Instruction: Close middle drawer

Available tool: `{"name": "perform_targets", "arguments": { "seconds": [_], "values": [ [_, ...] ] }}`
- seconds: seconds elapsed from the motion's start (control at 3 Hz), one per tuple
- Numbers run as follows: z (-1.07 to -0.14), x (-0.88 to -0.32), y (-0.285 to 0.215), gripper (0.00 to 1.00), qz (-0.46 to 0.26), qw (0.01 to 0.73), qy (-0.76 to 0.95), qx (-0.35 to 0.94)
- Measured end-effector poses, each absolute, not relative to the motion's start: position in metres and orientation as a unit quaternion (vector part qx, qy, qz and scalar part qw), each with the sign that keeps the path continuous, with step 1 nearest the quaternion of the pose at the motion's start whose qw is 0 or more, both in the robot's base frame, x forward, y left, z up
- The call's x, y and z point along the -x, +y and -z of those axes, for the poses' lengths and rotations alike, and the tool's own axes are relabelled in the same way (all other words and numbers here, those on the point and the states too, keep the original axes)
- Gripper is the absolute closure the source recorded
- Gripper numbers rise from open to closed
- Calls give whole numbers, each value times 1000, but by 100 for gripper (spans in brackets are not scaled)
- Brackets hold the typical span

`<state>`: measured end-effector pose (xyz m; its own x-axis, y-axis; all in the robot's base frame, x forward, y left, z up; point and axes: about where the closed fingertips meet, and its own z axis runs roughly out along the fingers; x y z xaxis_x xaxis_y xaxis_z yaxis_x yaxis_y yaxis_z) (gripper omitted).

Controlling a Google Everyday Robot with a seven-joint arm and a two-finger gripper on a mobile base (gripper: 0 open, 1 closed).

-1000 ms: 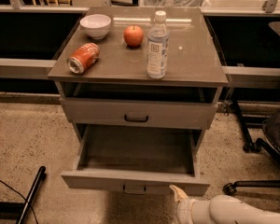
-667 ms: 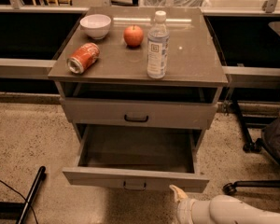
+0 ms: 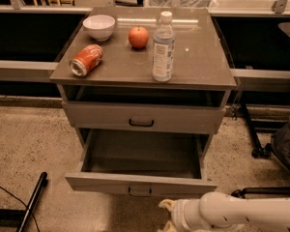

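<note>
The middle drawer (image 3: 135,182) stands pulled far out of the grey cabinet, its wide shallow tray open to the camera and bare inside, its flat front panel facing the floor side with a small dark loop handle (image 3: 140,192) at its centre. Above it, the upper drawer front (image 3: 183,120) sits nearly flush with the cabinet body, carrying a matching handle, and a dark gap runs between that front and the counter (image 3: 203,57). On the counter, a white bowl (image 3: 99,27) stands at the back left, a red apple (image 3: 138,36) just to its right, a clear water bottle (image 3: 163,47) with a white cap upright near the middle, and a red soda can (image 3: 86,60) lying on its side toward the front left corner. The tool (image 3: 167,214) comes in at the bottom edge of the view on a thick white arm (image 3: 237,214) that reaches in from the right; it sits low in front of the open drawer's panel, just right of the handle and a little below it. Its pale fingers show at the edge of the view, and they are partly open. On the speckled floor, a dark rod (image 3: 33,202) lies at the lower left, and a black wheeled frame (image 3: 258,149) stands to the right of the cabinet.
</note>
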<state>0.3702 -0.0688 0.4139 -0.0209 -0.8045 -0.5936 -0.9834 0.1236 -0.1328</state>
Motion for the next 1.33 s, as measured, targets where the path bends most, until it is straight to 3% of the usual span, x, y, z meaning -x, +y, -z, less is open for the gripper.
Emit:
{"name": "perform_targets", "arguments": {
  "seconds": [0.33, 0.67, 1.33],
  "values": [
    [-404, -400, -63, 64, -146, 285, 697, 642],
    [-396, -432, -62, 60, -143, 314, 704, 621],
    [-397, -459, -75, 14, -125, 349, 720, 586]
  ]
}}
